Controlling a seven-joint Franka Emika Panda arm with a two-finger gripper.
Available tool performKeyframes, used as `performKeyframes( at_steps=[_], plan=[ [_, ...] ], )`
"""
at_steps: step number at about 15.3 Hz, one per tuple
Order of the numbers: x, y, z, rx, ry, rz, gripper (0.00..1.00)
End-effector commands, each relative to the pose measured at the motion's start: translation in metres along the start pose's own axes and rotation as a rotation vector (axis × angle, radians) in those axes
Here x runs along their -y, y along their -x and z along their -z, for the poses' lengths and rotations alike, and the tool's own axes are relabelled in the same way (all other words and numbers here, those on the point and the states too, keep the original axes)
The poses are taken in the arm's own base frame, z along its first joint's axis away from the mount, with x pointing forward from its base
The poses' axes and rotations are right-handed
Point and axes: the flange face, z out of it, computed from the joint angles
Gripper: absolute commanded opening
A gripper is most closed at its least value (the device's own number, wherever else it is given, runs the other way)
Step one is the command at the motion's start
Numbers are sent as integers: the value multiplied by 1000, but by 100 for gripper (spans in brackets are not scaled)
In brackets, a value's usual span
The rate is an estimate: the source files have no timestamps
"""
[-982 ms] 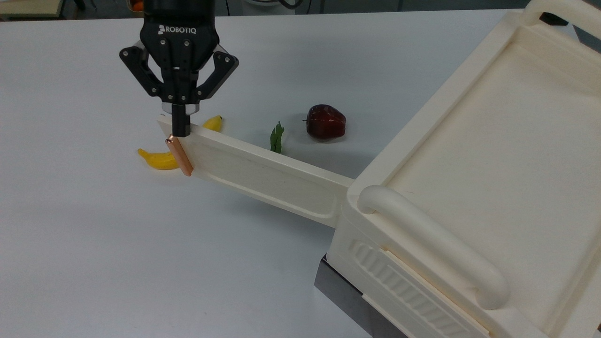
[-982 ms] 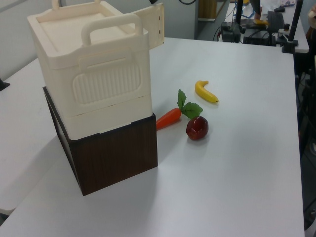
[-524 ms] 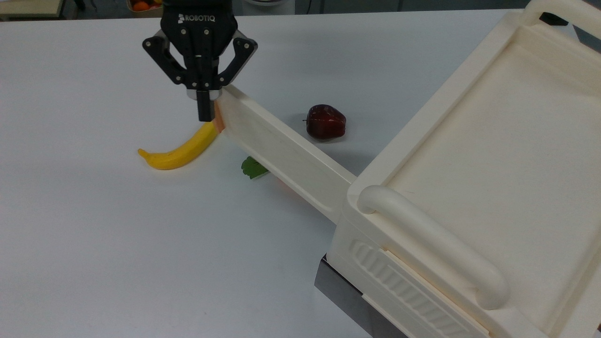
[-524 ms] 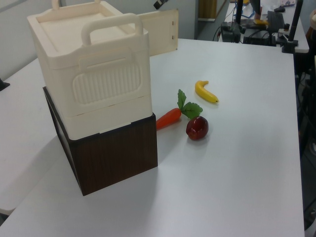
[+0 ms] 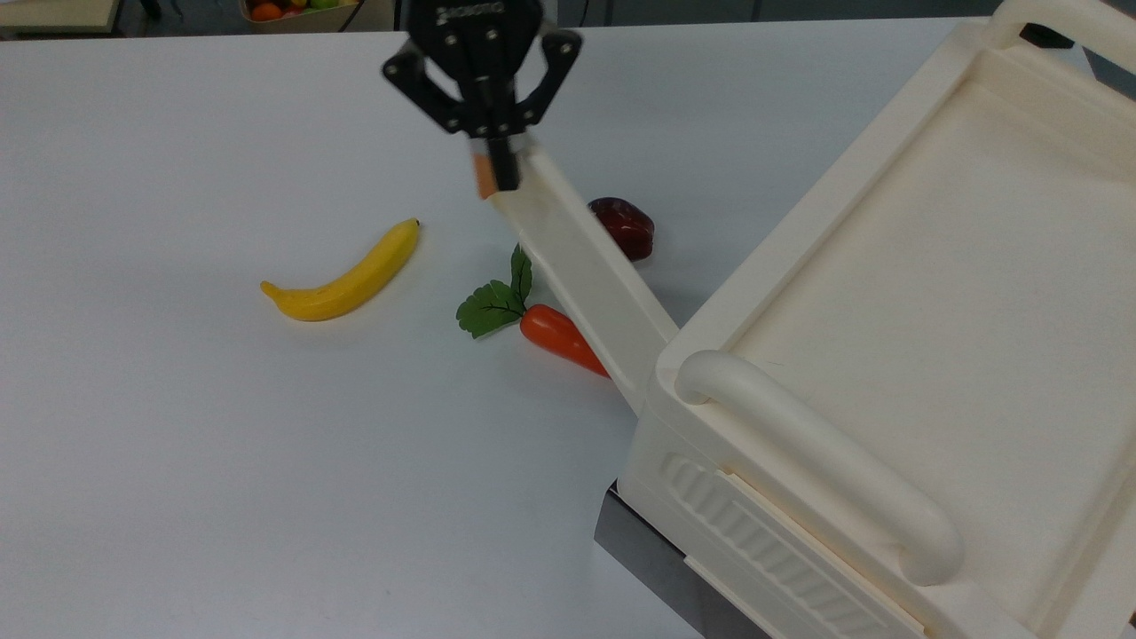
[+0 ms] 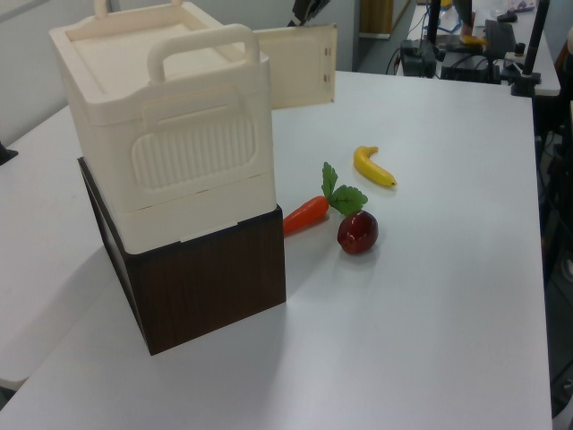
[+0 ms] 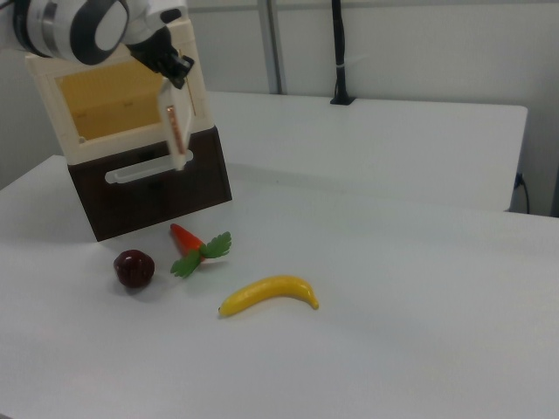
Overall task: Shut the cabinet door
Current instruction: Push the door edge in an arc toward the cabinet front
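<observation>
The claw [image 5: 495,164] sits at the free end of the cabinet door [image 5: 590,280], its fingers drawn narrow and pressed together at the door's top edge, just beside the copper-coloured handle [image 5: 483,176]; whether they pinch the panel or only push against it I cannot tell. In the top view the door runs as a long strip from the claw, at the far left, down and to the right to its hinge at the near-left corner of the cabinet [image 5: 896,319]. The long axis is thus a diagonal, with the claw at the outer end and the hinge at the cabinet end. The door stands partly open, angled away from the cabinet front.

The coming move, as I judge it, turns on that hinge: the claw must carry the free end along an arc towards the top view's right and far side, until the panel lies flat against the opening.

In the right view the cabinet's inside [image 7: 109,105] shows as an amber-lit compartment with nothing I can make out in it. The tray-like top holds nothing.

On the tabletop [image 5: 177,444] a carrot [image 5: 559,337] lies just beneath the door, a dark red apple [image 5: 628,226] sits on the door's far side, and a banana [image 5: 346,277] lies well to the left.
</observation>
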Motion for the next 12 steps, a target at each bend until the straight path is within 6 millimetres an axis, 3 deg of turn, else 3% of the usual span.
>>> performKeyframes(
  at_steps=[1, 4, 8, 12],
  plan=[
    [41, 13, 26, 59, -99, -4, 0],
    [90, 26, 27, 88, -167, 46, 0],
    [134, 40, 22, 111, -199, 48, 0],
    [141, 41, 34, 107, -215, 27, 0]
  ],
)
